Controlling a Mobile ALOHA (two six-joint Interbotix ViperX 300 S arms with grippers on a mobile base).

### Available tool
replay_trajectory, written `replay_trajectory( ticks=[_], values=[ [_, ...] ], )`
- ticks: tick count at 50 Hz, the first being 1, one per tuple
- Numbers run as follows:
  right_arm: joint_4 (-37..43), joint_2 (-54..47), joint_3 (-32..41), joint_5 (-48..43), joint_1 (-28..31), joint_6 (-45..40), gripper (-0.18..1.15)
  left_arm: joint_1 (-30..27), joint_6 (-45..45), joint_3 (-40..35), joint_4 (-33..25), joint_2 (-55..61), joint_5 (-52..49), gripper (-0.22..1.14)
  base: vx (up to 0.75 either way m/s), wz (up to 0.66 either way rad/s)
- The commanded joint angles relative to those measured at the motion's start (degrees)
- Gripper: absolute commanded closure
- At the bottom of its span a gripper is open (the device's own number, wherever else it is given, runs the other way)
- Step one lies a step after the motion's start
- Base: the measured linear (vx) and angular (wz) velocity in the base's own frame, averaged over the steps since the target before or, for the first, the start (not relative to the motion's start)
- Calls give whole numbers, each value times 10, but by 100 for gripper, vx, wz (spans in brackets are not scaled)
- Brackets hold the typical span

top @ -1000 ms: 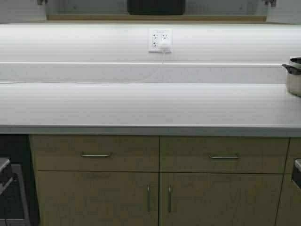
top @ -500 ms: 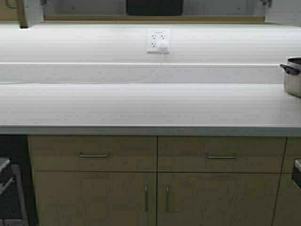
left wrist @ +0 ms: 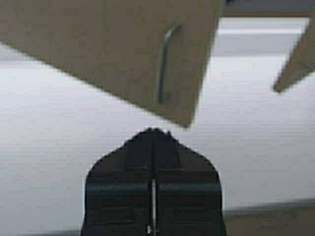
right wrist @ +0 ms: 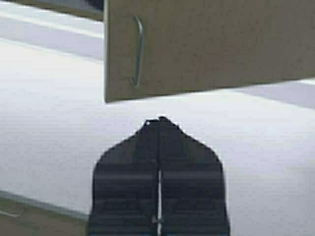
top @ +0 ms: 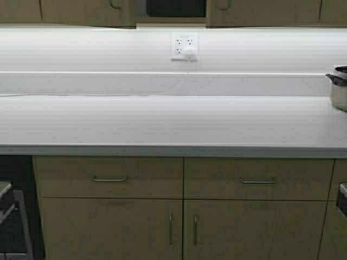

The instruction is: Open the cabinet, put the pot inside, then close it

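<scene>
High view catches only the cabinet (top: 81, 11) doors nearly closed, pot (top: 175, 7) dark in the gap. Wrist views add both grippers, left (left wrist: 153, 132) and right (right wrist: 158, 120), jaws pressed together, empty.

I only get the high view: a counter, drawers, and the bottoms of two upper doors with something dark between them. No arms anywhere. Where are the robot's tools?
Observer: Neither arm shows there. In the left wrist view, the left tool sits below a cabinet door, fingers pressed together and holding nothing.
Operator: Is it gripping that door?
Observer: No. The door's curved handle is ungrasped, and the tool's tip looks clear of the door's lower corner.
Operator: And the other arm?
Observer: The right tool is likewise shut and empty, under the other door and apart from it.
</scene>
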State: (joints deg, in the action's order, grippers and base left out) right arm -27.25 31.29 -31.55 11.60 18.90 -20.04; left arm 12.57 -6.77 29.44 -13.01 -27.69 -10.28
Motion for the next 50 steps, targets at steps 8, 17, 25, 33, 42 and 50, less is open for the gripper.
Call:
replay_trajectory(
  ticks=[8, 17, 25, 33, 42, 50],
  values=[
    [4, 57, -48, -4, 7, -7, 91, 13, 1, 40, -3, -67, 8, 87, 6, 0],
    [7, 72, -79, -4, 26, -19, 91, 47, 0, 37, -3, -70, 11, 87, 7, 2],
    [7, 69, -95, -4, 43, -30, 91, 51, 2, 21, -3, -46, 24, 87, 8, 2],
    [7, 68, -98, -4, 46, -35, 91, 51, 1, -3, -3, -4, 33, 87, 8, 3],
    [7, 55, -96, -9, 46, -33, 91, 62, 1, -52, -3, 68, 62, 87, 8, -1],
    [7, 31, -92, -20, 46, -31, 91, 69, 1, -183, 0, 188, 83, 87, 7, -2]
  ],
)
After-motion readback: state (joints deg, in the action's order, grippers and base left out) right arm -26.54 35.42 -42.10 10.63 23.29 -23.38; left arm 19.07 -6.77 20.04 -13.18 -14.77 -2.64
